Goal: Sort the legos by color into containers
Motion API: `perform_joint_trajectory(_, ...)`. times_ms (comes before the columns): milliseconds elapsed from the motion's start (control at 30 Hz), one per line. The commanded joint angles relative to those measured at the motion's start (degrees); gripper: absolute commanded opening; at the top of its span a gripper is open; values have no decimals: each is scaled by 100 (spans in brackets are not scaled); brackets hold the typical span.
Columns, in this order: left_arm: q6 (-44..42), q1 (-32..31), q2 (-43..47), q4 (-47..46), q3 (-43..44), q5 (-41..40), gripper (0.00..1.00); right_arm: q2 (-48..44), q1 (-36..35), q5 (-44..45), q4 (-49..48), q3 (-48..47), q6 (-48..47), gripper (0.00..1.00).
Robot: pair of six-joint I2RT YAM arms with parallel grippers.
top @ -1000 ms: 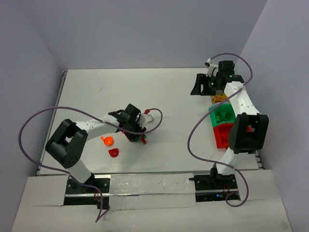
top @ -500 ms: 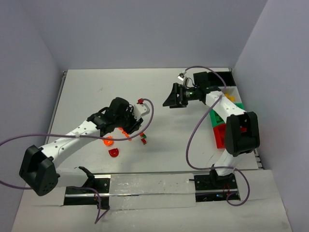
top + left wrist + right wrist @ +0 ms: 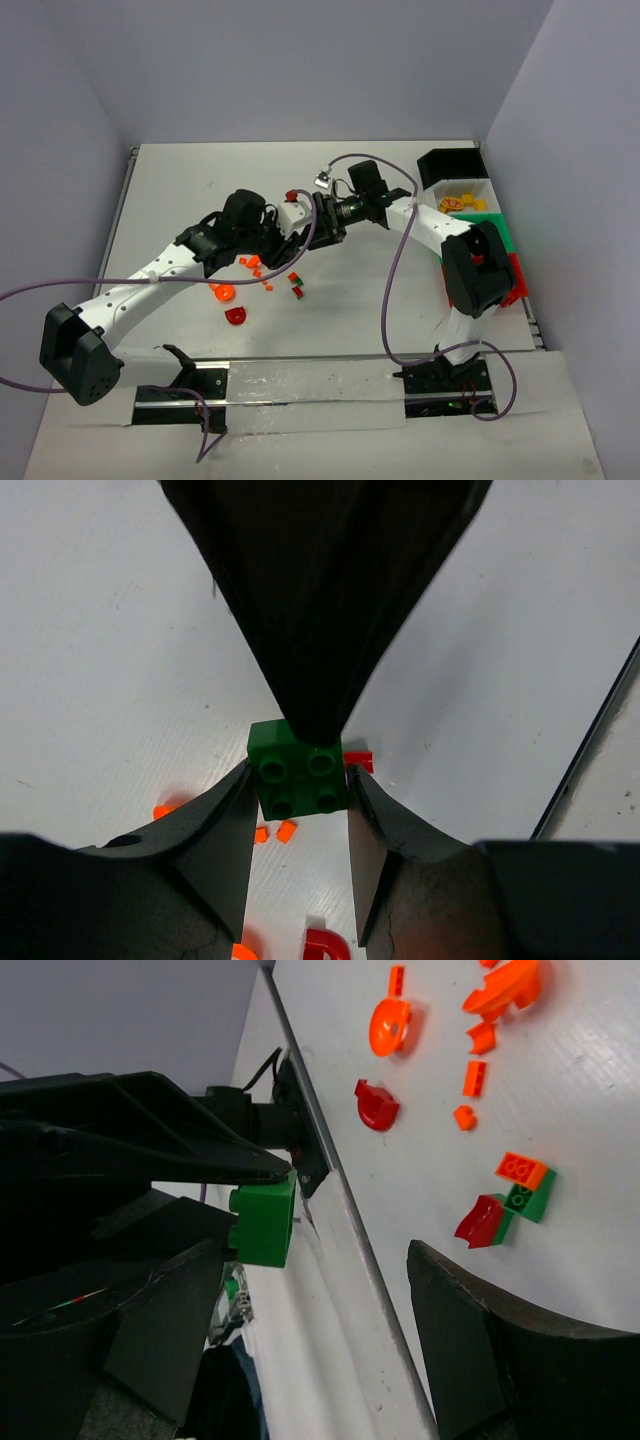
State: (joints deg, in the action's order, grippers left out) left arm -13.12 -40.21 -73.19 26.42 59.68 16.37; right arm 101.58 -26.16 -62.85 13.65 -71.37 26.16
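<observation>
My left gripper (image 3: 297, 772) is shut on a green lego brick (image 3: 297, 775), held above the table with its studs facing the camera. My right gripper (image 3: 320, 1300) is open and has come up against it. One right finger (image 3: 320, 630) touches the brick's far edge, and the green brick (image 3: 265, 1222) sits just inside that finger. In the top view the two grippers, left (image 3: 287, 237) and right (image 3: 318, 222), meet mid-table. Loose legos lie below: orange bits (image 3: 255, 266), an orange round piece (image 3: 222, 292), a red arch (image 3: 235, 315) and a red-green cluster (image 3: 296, 285).
The containers stand in a row at the right edge: black (image 3: 450, 165), white (image 3: 463, 203) with yellow and orange pieces, green (image 3: 505, 237), red (image 3: 517, 282). The right arm's links partly cover the green and red bins. Purple cables loop over the table.
The right arm swung from the bins leftward to mid-table, up to the left gripper. The left arm stretched out and moved the green brick up toward the middle.
</observation>
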Motion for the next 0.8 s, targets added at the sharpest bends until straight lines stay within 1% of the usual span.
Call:
perform_joint_trajectory(0,148,-31,15,-19,298,174,9,112,-214,-161,19,-250,-15,79)
perform_joint_trajectory(100,161,-31,23,-24,288,162,9,173,-283,-186,32,-257,-69,77)
perform_joint_trajectory(233,163,-31,21,-52,269,134,9,204,-382,-218,6,-272,-70,70)
perform_joint_trajectory(300,169,-37,9,-70,257,115,9,216,-419,-236,-12,-278,-47,61)
perform_joint_trajectory(367,169,-38,-5,-91,250,99,9,224,-450,-281,-76,-279,4,55)
perform_joint_trajectory(400,169,-33,-10,-106,240,89,9,229,-471,-308,-129,-273,30,48)
perform_joint_trajectory(533,156,-36,-46,-150,201,24,9,204,-508,-465,-298,-259,179,30)
perform_joint_trajectory(600,152,-31,-55,-163,180,-41,11,174,-512,-539,-320,-241,179,13)
perform_joint_trajectory(633,148,-31,-64,-146,179,-89,16,161,-508,-578,-268,-250,118,5)
perform_joint_trajectory(667,147,-35,-89,-100,196,-128,32,144,-483,-625,-121,-267,20,0)
perform_joint_trajectory(700,155,-37,-111,-48,210,-168,47,111,-444,-649,25,-262,-90,0)
perform_joint_trajectory(733,161,-31,-117,-12,208,-204,55,59,-400,-649,96,-239,-208,0)
perform_joint_trajectory(767,167,-29,-114,-5,197,-242,66,7,-334,-647,170,-210,-278,0)
